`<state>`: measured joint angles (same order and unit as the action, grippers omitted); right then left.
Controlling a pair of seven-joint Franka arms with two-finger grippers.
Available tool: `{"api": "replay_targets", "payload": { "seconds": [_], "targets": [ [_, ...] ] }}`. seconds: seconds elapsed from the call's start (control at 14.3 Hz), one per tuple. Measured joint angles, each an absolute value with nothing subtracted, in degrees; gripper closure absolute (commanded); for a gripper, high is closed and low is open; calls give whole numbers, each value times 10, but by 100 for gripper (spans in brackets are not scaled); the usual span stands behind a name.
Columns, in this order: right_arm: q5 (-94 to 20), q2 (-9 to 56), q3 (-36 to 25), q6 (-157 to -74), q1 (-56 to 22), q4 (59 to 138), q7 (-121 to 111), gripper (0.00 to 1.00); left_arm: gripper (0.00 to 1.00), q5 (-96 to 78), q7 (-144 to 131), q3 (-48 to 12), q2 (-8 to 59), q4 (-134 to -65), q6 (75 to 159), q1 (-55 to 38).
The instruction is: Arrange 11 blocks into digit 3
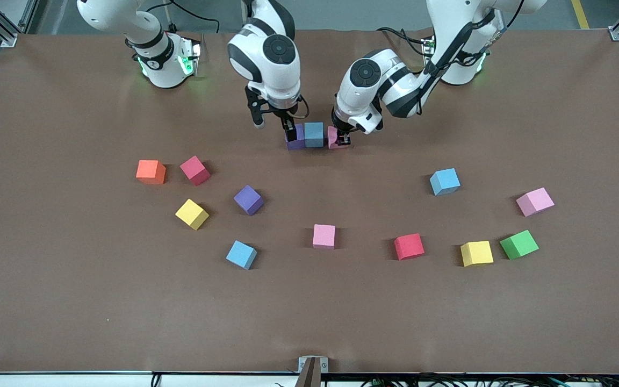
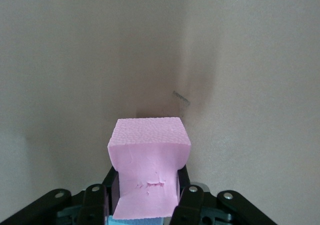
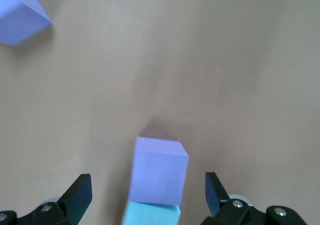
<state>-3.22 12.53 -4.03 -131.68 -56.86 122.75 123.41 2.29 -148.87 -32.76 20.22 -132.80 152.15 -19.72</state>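
Table (image 1: 73, 301): a wide surface under a brown matte cover, with metal frame posts at its corners. Both arm bases stand along the edge farthest from the front camera.

Left arm: folded at the elbow, wrist turned down toward the middle of the table. The left gripper (image 1: 343, 141) is down at the surface, its fingers (image 2: 186, 195) clamped on a pink cube (image 1: 334, 137) whose foam is pinched in at the sides. This cube sits just beside a light blue cube (image 1: 314, 134); whether the two touch cannot be told from the front view.

Right arm: bent steeply, wrist vertical. The right gripper (image 1: 273, 126) hangs over a purple cube (image 1: 295, 137), fingers (image 3: 77, 195) spread wide with that cube in the gap between them and touching neither. The purple cube touches the light blue cube, so three cubes form a short row between the two grippers.

Loose blocks, all nearer the front camera than the fingers:
- Toward the right arm's end: orange cube (image 1: 151, 172), red cube (image 1: 195, 170), yellow cube (image 1: 192, 214), second purple cube (image 1: 248, 200), blue cube (image 1: 242, 254).
- Midway: second pink cube (image 1: 324, 236), second red cube (image 1: 409, 246).
- Toward the left arm's end: third blue cube (image 1: 445, 181), pale pink cube (image 1: 535, 202), second yellow cube (image 1: 476, 253), green cube (image 1: 519, 244).

Cables (image 1: 395, 35) run along the base edge.
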Motion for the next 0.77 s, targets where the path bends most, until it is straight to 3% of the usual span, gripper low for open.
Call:
{"api": "replay_targets", "payload": {
  "seconds": [0.35, 0.77],
  "targets": [
    [-32, 126, -45, -1319, -465, 1194, 1072, 0, 67, 23, -1489, -327, 212, -1318, 1522, -197],
    [-31, 195, -46, -1320, -363, 1123, 777, 0, 67, 28, -1489, -327, 217, -1312, 1522, -216]
  ]
}}
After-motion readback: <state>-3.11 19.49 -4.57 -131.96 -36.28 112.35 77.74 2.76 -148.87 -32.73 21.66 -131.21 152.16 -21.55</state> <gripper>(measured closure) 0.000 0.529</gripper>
